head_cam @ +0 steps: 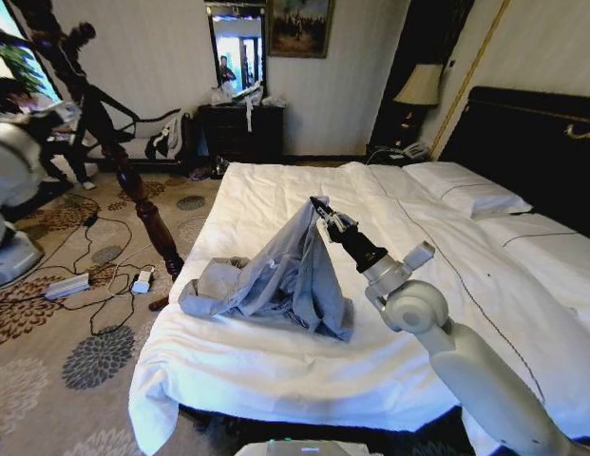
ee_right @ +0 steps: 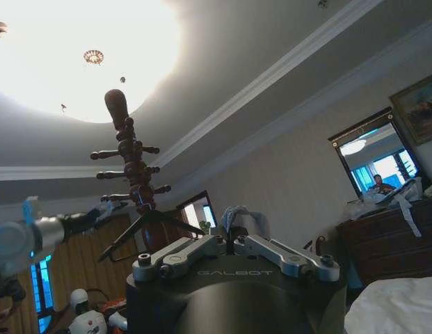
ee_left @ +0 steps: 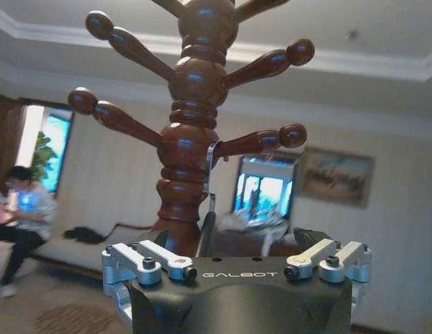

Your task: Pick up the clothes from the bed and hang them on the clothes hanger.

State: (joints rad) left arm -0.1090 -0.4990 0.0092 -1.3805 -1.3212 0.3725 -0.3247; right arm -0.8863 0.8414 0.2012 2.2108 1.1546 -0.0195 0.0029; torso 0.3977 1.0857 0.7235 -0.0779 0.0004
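Clothes (head_cam: 285, 275) rise in a grey peak from the white bed (head_cam: 523, 313); my right pincer (head_cam: 325, 215) pinches the fabric at the top of that peak, while the lower folds and a sleeve lie spread on the duvet near the bed's foot edge. In the right wrist view a tuft of grey-blue cloth stands between my pressed-together fingers (ee_right: 261, 245), so I judge the grip to be on a fold, not on the collar.

My left arm (head_cam: 14, 166) is raised beside the wooden coat stand (head_cam: 133, 180). The left wrist view shows my left pincer (ee_left: 209, 240) wide open at the clothes hanger (ee_right: 149, 226), just below its silver hook (ee_left: 211, 167), which hangs on a peg of the stand.

Step in hand, as I judge it: lift the garment clear of the bed.

- Raise straight up until the trailing folds leave the duvet; dragging sideways may snag the hem.
- Keep the pinch firm: thin fabric slips easily.
- Expect the garment to hang unevenly from one point; find the neck opening before approaching the hanger.
- Hold the hanger steady with the left pincer.
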